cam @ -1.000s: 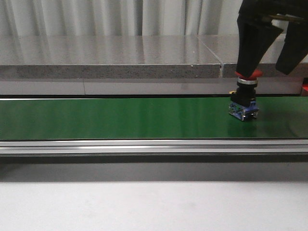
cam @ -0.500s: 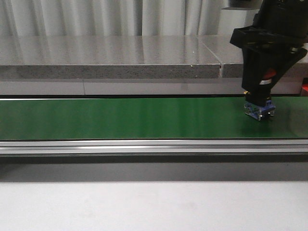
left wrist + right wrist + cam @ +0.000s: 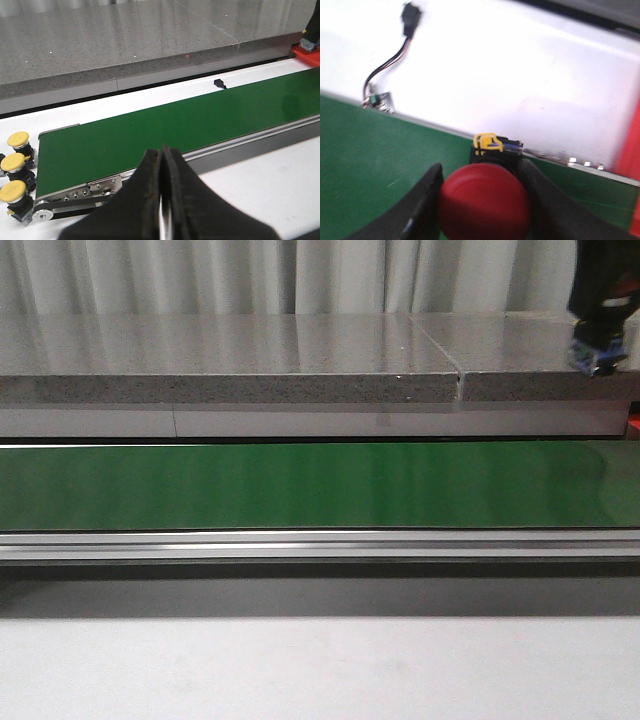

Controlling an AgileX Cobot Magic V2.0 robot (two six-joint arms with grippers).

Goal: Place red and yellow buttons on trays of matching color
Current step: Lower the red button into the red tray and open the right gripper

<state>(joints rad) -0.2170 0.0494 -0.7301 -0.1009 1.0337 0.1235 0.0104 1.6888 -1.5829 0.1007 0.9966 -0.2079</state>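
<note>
I count one red button (image 3: pixel 484 200), clamped between my right gripper (image 3: pixel 603 335) fingers and lifted above the green conveyor belt (image 3: pixel 300 485) at 2 o'clock in the front view. Three yellow buttons (image 3: pixel 15 166) appear only in the left wrist view, beside the belt's end. My left gripper (image 3: pixel 161 200) is fully closed, holding nothing.

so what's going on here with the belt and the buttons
The right claw is shut on a red button and holds it up in the air above the far right end of the green conveyor belt. The left claw is shut and empty, near the other end of the belt, where three yellow buttons wait. An edge of a red tray shows at the right end.
</note>
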